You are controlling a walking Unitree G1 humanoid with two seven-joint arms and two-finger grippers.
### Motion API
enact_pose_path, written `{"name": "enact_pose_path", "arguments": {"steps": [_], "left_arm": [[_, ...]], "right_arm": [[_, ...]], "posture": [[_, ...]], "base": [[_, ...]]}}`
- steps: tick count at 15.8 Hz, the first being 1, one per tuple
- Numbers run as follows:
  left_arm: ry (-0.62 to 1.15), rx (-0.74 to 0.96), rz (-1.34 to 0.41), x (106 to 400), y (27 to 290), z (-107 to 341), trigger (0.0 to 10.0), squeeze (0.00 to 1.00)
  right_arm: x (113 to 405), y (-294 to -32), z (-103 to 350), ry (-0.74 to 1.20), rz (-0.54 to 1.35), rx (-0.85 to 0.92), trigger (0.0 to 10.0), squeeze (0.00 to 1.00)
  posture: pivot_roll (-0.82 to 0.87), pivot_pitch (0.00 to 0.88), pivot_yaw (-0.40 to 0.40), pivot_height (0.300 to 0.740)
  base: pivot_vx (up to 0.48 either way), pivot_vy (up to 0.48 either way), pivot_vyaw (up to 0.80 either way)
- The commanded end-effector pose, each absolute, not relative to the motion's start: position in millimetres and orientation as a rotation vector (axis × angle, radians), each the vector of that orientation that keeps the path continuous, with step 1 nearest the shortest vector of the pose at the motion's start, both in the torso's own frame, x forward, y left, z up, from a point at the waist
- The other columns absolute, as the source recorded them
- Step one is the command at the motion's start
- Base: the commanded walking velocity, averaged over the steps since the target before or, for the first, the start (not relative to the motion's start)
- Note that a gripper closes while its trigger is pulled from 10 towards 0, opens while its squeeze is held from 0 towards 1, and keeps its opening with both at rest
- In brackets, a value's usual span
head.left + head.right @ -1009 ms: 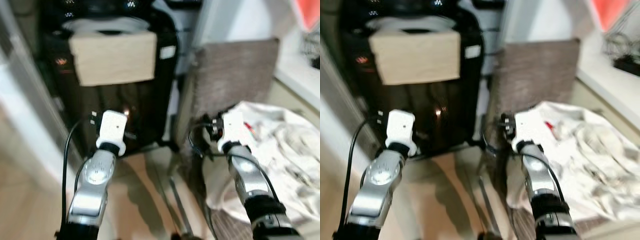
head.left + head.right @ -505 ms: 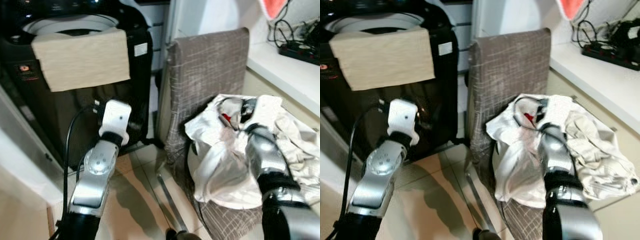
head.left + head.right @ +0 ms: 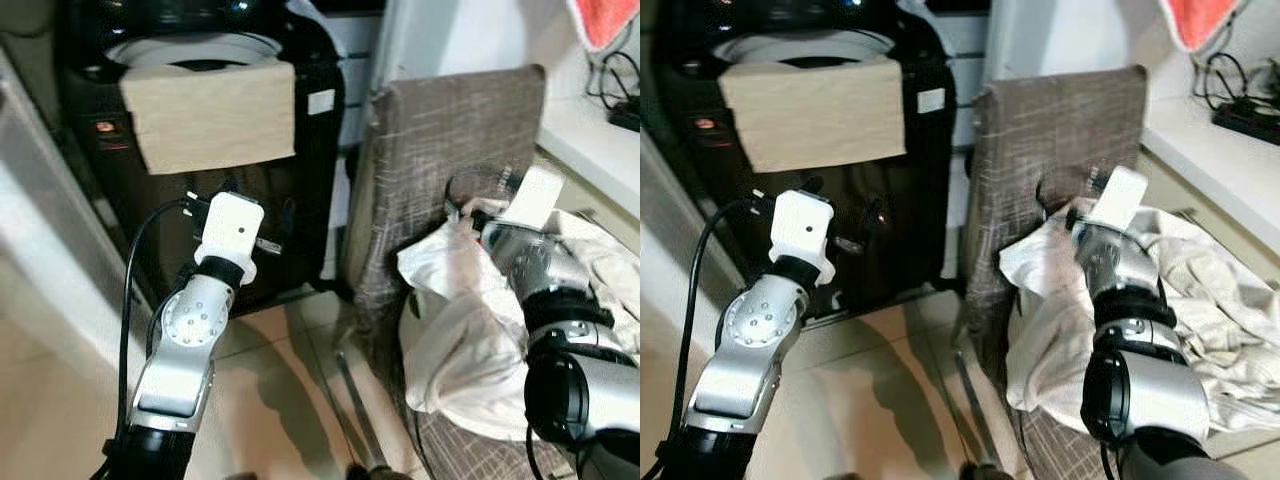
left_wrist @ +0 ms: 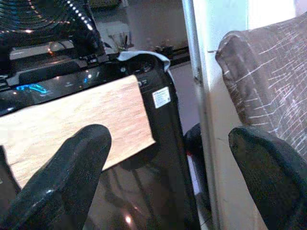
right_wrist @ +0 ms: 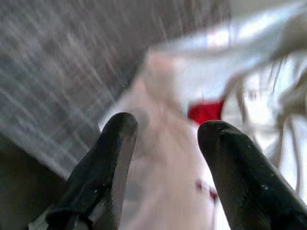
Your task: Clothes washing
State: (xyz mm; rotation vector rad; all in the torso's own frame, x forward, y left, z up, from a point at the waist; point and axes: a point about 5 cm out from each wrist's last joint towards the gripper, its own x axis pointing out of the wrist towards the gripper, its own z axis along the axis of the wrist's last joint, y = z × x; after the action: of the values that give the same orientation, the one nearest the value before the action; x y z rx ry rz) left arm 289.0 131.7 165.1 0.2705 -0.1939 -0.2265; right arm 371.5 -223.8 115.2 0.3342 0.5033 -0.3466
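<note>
I have the right tool (image 5: pixel 165 143) up at the far left edge of the pile of pale clothes (image 3: pixel 1200 290) heaped on the seat of the grey-brown chair (image 3: pixel 1060 140), close against the chair back. Its fingers (image 5: pixel 112 158) stand wide apart over the white cloth, gripping nothing, with a small red patch (image 5: pixel 205 111) just beyond them. My left tool (image 4: pixel 158 158) is raised on the left in front of the black washing machine (image 3: pixel 200 230), also spread wide and empty. A beige towel (image 3: pixel 210 110) hangs over the machine's front rim, below its round top opening. On the far right a bench (image 3: pixel 1220 140) carries cables.
</note>
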Motion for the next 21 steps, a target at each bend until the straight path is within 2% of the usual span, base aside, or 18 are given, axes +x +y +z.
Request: {"name": "enact_pose_path", "arguments": {"steps": [1,4,8,9,10,12,16,18,20,21], "left_arm": [[-0.218,0.278,-0.229,289,130,174,10.0,0.0],[-0.223,0.275,-0.224,290,130,176,10.0,0.0],[-0.232,0.262,-0.24,296,125,179,10.0,0.0],[-0.238,0.261,-0.249,298,121,181,10.0,0.0],[-0.247,0.265,-0.257,300,119,183,10.0,0.0],[-0.254,0.267,-0.254,302,120,186,10.0,0.0],[-0.254,0.266,-0.245,302,121,185,10.0,0.0],[-0.255,0.265,-0.244,301,119,185,10.0,0.0],[-0.258,0.264,-0.236,299,119,185,10.0,0.0],[-0.255,0.26,-0.232,299,119,184,10.0,0.0]], "right_arm": [[355,-229,88,0.645,-0.378,0.372,10.0,0.0],[345,-235,73,0.703,-0.407,0.366,10.0,0.0],[317,-244,32,0.795,-0.497,0.324,10.0,0.0],[311,-240,23,0.818,-0.485,0.313,4.6,0.0],[312,-226,19,0.823,-0.406,0.305,0.0,0.0],[321,-208,22,0.801,-0.31,0.292,0.0,0.0],[330,-198,30,0.735,-0.277,0.251,0.0,0.0],[353,-190,58,0.574,-0.173,0.107,0.0,0.0],[376,-176,102,0.261,-0.025,-0.285,0.0,0.0],[379,-168,112,0.157,0.028,-0.355,0.0,0.0]], "posture": [[0.05,0.033,-0.036,0.732],[0.05,0.031,-0.035,0.732],[0.03,0.019,-0.02,0.732],[0.03,0.017,-0.019,0.732],[0.03,0.015,-0.02,0.732],[0.04,0.014,-0.022,0.732],[0.05,0.016,-0.026,0.732],[0.05,0.023,-0.032,0.732],[0.06,0.028,-0.039,0.732],[0.06,0.029,-0.039,0.732]], "base": [[0.0,0.0,0.0],[0.0,0.0,0.0],[0.0,0.0,0.0],[0.0,0.0,0.0],[0.0,0.0,0.0],[0.0,0.0,0.0],[0.0,0.0,0.0],[0.0,0.0,0.0],[0.0,0.0,0.0],[0.0,0.0,0.0]]}}
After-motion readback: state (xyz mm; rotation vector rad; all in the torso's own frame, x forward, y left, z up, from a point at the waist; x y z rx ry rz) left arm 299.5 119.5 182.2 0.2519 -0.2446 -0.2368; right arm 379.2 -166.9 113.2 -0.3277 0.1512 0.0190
